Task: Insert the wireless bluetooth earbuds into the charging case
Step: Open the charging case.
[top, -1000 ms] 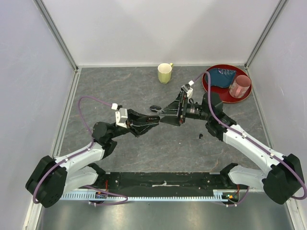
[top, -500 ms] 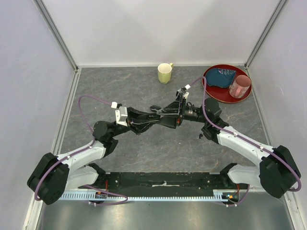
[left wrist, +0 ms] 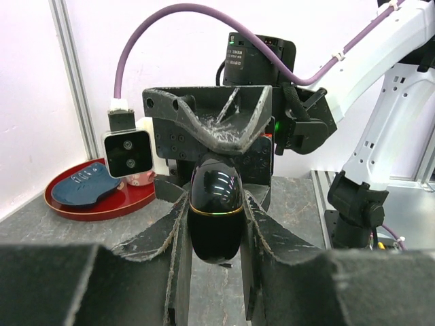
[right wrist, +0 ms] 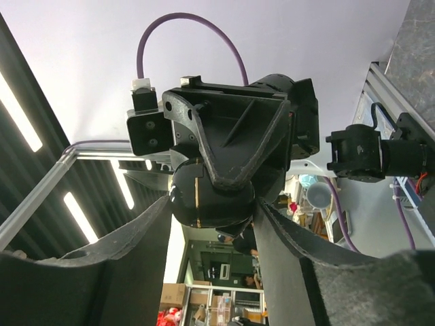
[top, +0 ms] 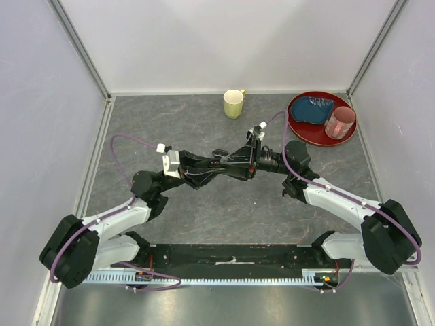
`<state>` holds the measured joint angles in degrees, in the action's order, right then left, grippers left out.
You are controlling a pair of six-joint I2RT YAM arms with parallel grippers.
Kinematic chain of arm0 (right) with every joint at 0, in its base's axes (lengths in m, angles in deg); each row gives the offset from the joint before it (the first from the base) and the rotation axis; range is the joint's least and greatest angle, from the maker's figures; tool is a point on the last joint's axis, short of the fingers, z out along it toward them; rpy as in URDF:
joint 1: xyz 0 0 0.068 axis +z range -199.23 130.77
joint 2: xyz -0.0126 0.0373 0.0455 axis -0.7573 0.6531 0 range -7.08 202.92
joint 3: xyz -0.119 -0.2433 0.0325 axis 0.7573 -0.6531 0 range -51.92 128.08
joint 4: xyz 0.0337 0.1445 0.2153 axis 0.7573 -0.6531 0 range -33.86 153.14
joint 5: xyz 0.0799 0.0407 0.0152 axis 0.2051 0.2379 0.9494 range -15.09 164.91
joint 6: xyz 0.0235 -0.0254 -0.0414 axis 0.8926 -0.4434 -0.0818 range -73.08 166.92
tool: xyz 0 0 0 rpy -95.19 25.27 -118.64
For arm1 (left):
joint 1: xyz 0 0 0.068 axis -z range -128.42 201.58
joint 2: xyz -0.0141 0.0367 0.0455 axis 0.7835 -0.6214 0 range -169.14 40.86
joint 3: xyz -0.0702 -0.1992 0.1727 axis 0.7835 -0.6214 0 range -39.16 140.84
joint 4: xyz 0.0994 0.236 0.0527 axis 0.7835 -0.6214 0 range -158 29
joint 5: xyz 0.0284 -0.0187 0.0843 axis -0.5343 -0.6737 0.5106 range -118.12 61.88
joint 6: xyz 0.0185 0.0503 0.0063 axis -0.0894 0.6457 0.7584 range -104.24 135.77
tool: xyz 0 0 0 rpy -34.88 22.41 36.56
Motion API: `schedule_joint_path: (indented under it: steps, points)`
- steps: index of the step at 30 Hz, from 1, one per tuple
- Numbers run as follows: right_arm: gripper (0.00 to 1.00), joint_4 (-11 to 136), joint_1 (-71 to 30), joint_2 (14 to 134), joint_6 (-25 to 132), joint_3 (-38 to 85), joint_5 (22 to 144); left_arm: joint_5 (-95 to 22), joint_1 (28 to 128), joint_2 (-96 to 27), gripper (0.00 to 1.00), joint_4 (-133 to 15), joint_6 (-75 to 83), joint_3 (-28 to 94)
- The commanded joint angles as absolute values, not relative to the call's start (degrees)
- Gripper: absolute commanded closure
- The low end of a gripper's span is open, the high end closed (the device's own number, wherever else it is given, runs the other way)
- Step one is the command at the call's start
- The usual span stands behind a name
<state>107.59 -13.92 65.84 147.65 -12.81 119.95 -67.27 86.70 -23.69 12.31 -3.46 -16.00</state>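
Glossy black charging case (left wrist: 216, 214), yellow mug (top: 234, 103), red tray (top: 306, 130).

The charging case (left wrist: 216, 217) sits between the fingers of the left end effector (left wrist: 215, 204). The right end effector (right wrist: 214, 202) faces it head-on, with a finger on either side of the case's far end. Both meet over the middle of the tabletop (top: 170, 122). A mug (top: 233, 103) stands behind them. Behind and right of the right end effector lies a tray (top: 309, 134) carrying a cup (top: 340, 122) and, left of it, a flat item (top: 316, 109).
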Motion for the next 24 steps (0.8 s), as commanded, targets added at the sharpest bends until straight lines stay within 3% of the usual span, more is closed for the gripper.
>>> schedule_joint_path:
  steps: [1,12,16,20,24]
  points:
    - [0.44,105.3,-13.2,64.5,143.0,-10.1,117.8,-69.4,87.1,-25.0,0.98,12.9,-3.3,-14.1]
    - [0.38,104.1,-13.1,64.4,142.3,-9.8,116.0,-71.4,87.4,-25.2,0.98,12.6,-3.7,-13.8]
    - [0.45,105.0,-13.1,64.2,142.8,-9.5,116.0,-70.6,87.4,-25.0,0.98,12.1,-3.1,-13.9]
    - [0.64,105.5,-13.1,63.8,143.7,-9.7,116.0,-69.7,87.4,-25.1,0.98,11.4,-2.9,-13.9]
    - [0.75,105.6,-13.1,63.6,143.6,-10.3,115.7,-69.5,87.4,-25.1,0.95,11.3,-3.2,-14.0]
